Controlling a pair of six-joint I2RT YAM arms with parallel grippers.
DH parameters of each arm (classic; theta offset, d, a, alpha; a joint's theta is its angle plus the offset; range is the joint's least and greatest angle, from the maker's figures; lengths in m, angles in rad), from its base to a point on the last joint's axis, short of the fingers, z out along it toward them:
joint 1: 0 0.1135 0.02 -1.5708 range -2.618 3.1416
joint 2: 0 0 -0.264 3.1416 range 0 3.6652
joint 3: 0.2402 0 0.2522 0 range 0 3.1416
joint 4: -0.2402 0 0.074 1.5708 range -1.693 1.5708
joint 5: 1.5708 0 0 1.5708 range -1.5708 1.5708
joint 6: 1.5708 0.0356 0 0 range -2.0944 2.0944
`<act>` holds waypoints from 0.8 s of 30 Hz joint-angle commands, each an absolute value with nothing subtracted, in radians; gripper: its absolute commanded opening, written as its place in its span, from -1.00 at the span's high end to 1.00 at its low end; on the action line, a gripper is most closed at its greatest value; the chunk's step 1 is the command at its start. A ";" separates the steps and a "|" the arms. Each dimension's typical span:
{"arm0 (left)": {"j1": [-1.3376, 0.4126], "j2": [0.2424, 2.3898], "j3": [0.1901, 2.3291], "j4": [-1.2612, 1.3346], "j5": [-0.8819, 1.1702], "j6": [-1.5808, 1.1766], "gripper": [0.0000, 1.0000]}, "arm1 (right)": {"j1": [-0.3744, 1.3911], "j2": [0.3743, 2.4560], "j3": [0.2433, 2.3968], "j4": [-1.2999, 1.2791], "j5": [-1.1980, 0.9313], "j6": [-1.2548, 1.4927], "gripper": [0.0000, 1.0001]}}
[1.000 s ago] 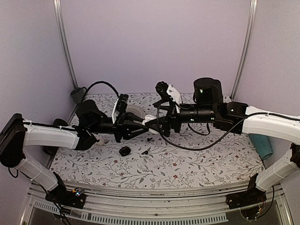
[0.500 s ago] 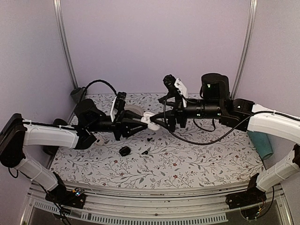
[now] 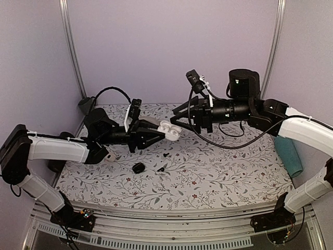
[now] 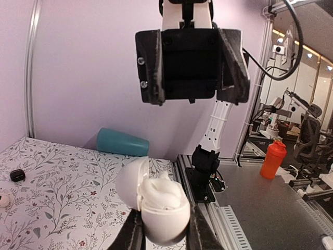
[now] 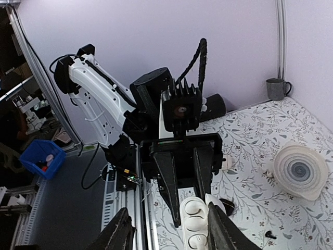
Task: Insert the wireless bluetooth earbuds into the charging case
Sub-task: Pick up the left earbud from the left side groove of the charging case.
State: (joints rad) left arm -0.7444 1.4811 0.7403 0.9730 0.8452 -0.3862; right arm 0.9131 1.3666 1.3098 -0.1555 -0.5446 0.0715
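The left arm reaches level across the table (image 3: 218, 177) toward the middle. Its gripper (image 3: 157, 133) pinches the open white charging case (image 3: 170, 130) by the base, and the two white earbuds (image 5: 194, 211) lie in the case's wells. The right arm stretches in from the opposite side above the table, its gripper (image 3: 178, 116) spread wide and facing the case without touching it.

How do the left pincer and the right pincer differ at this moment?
The left pincer is shut on the white charging case, whose lid is open; the right pincer is open and holds nothing. The left pincer reaches in from the left and the right pincer from the right, so they face each other. Both are black, two-fingered and raised above the table.
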 commanded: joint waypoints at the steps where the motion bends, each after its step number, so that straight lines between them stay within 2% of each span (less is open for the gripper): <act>1: -0.732 1.488 0.769 0.961 0.831 -0.383 1.00 | 0.897 1.443 1.401 -0.263 -0.665 0.140 0.09; 2: -0.733 1.488 0.769 0.958 0.830 -0.385 1.00 | 0.891 1.457 1.413 -0.274 -0.675 0.148 0.17; 12: -0.733 1.476 0.790 0.914 0.822 -0.383 1.00 | 0.873 1.520 1.454 -0.296 -0.722 0.223 0.50; 19: -0.732 1.475 0.796 0.909 0.821 -0.390 1.00 | 0.870 1.534 1.466 -0.311 -0.718 0.232 0.60; 24: -0.733 1.472 0.800 0.910 0.819 -0.395 1.00 | 0.870 1.545 1.467 -0.332 -0.719 0.229 0.80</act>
